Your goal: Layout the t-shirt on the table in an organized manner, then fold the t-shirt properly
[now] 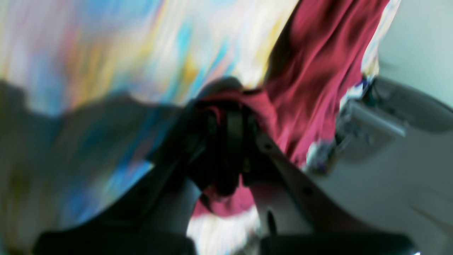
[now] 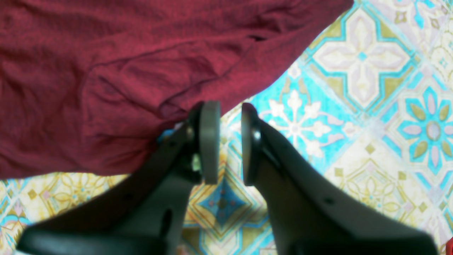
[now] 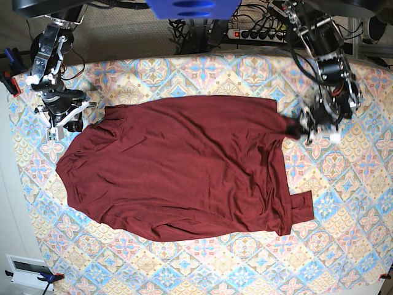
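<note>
The dark maroon t-shirt (image 3: 184,172) lies spread on the patterned table (image 3: 344,233), still creased, with a sleeve end (image 3: 301,206) sticking out at the lower right. My left gripper (image 3: 299,129) is shut on the shirt's upper right corner. The blurred left wrist view shows its jaws (image 1: 231,141) pinching maroon cloth (image 1: 318,71) that stretches away from them. My right gripper (image 3: 93,110) is at the shirt's upper left corner. In the right wrist view it (image 2: 226,141) is slightly open and empty above the tablecloth (image 2: 354,106), with the shirt's edge (image 2: 106,71) beside its left finger (image 2: 208,141).
A power strip (image 3: 258,34) and cables lie off the table's left edge. A red clamp (image 3: 7,78) grips the table's left edge. A white box (image 3: 27,268) sits on the floor at the lower left. Bare tablecloth surrounds the shirt.
</note>
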Controlling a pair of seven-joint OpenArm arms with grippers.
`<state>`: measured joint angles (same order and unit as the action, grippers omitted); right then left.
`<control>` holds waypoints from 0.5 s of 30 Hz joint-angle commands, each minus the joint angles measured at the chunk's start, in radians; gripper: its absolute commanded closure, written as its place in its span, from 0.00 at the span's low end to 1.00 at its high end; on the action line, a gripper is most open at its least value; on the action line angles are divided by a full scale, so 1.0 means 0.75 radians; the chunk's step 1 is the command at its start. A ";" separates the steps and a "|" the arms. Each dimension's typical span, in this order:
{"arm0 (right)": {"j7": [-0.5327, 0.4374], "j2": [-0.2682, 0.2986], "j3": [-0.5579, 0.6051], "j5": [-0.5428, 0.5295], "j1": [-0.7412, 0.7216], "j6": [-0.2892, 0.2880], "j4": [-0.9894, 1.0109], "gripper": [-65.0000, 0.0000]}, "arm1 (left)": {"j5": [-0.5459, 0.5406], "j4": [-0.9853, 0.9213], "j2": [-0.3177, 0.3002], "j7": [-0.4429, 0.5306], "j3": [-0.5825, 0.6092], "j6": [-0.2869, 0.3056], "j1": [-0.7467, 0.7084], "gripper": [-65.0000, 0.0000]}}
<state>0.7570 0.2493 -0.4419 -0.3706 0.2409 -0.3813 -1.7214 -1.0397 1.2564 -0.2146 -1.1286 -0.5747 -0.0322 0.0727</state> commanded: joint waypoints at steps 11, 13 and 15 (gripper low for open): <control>0.084 0.023 -0.011 -0.382 0.044 0.002 -0.030 0.85 | -0.059 0.030 -0.042 -0.010 0.035 0.015 0.289 1.00; 0.086 0.023 -0.009 -0.434 0.058 0.002 -0.030 0.84 | -0.057 0.030 -0.050 -0.004 0.080 0.015 0.303 1.00; 0.092 0.023 -0.007 -0.434 0.056 0.002 -0.030 0.84 | -0.022 0.030 -0.050 0.000 0.084 0.015 0.313 1.00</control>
<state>0.8593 0.2493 -0.4427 -0.6769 0.2962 -0.3729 -1.7267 -1.0424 1.2621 -0.2356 -1.1362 -0.5102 -0.0261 0.2897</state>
